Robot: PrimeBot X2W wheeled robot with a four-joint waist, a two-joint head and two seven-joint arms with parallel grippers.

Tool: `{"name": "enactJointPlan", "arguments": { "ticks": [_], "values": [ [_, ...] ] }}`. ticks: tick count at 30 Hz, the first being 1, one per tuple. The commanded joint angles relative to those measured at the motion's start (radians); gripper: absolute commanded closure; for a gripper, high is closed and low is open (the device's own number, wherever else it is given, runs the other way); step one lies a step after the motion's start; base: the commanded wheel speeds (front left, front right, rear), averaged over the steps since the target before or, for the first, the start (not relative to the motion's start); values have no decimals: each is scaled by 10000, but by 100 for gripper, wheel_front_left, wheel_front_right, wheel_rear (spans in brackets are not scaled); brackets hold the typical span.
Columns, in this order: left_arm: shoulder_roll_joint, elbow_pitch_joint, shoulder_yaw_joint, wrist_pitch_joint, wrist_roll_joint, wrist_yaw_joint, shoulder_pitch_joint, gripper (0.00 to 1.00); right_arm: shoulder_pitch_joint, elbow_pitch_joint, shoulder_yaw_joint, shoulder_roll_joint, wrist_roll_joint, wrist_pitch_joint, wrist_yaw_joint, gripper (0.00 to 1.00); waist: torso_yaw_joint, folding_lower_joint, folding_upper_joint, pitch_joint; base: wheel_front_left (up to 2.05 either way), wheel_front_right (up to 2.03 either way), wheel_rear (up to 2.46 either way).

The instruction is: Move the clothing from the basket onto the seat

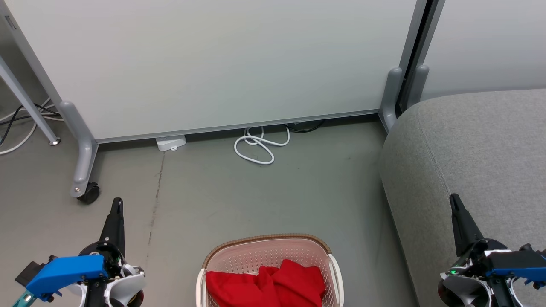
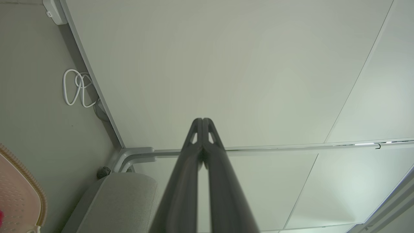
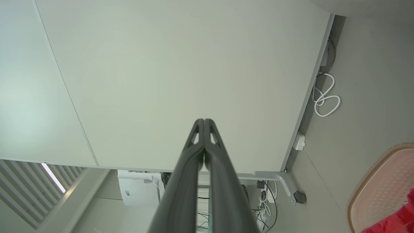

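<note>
- A pale grey-white partition panel (image 1: 213,64) spans the upper half of the head view. It stands on grey metal legs, and a second panel (image 1: 490,42) sits at the upper right beyond a dark gap.
- The grey-green floor (image 1: 298,192) takes the middle and lower left, with a thin seam line running down it at left of centre.
- The seat (image 1: 469,149), grey fabric with a stitched seam, fills the right side from mid-height to the bottom edge.
- The basket (image 1: 239,260) stands on the floor at bottom centre, just left of the seat, cut off by the lower edge.
- The clothing (image 1: 277,285) lies bunched inside the basket, bright red.
- My left claw (image 1: 117,201) points up at the lower left, fingers pressed together on nothing; my left wrist view shows the tips touching (image 2: 202,120).
- My right claw (image 1: 454,198) points up at the lower right, over the seat. It too is closed and empty (image 3: 204,120).
- A white cable (image 1: 258,147) lies looped on the floor below the panel's bottom edge, at centre.
- A small white box (image 1: 170,143) sits under that edge, left of the cable.
- A black caster (image 1: 89,194) carries the panel's left leg.
- A label (image 3: 127,193) on a white unit at the lower left of my right wrist view is too small to read.
</note>
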Motion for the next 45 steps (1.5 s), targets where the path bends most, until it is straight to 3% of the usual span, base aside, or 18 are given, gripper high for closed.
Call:
{"name": "enactJointPlan", "arguments": {
  "ticks": [1,45],
  "values": [
    [-7,-38,13,28,-24,-19,-101,100,-107,-21,1,-40,29,30,33,100,0,0,0,0,0,0,0],
    [-7,-38,12,28,-24,-19,-102,100,-108,-20,1,-40,29,30,34,100,0,0,0,0,0,0,0]
  ]
}}
